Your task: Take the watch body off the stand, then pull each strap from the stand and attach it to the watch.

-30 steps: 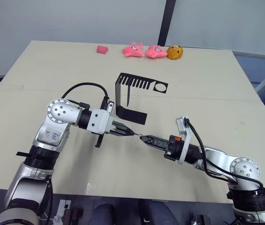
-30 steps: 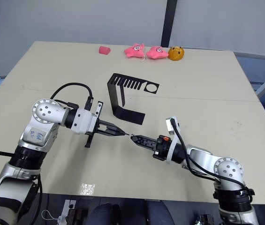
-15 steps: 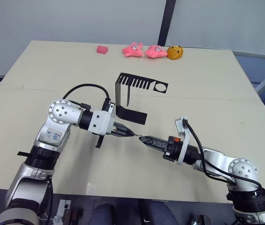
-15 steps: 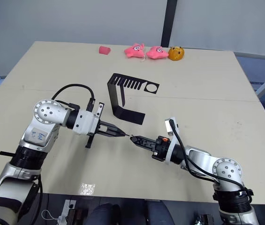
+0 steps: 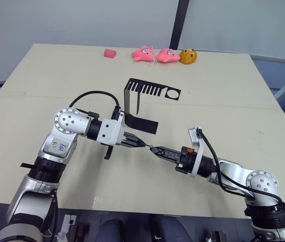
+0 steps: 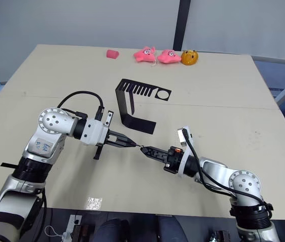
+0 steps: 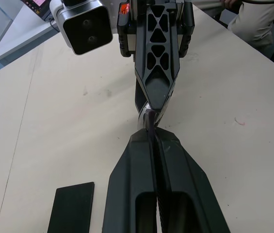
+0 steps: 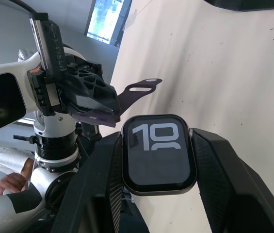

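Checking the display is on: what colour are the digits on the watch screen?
White, on the black screen of the small grey-rimmed watch body; the right wrist view shows it best.

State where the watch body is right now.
The watch body sits clamped in the right end effector, in front of the stand, nearly meeting the left end effector.

The two grippers nearly meet tip to tip over the table point(image 5: 223, 96), so little room is between them. Just behind the left gripper point(image 5: 138, 143) stands the stand point(image 5: 142, 103), which blocks the way forward. The toys point(image 5: 155, 54) lie mostly close together at the far edge
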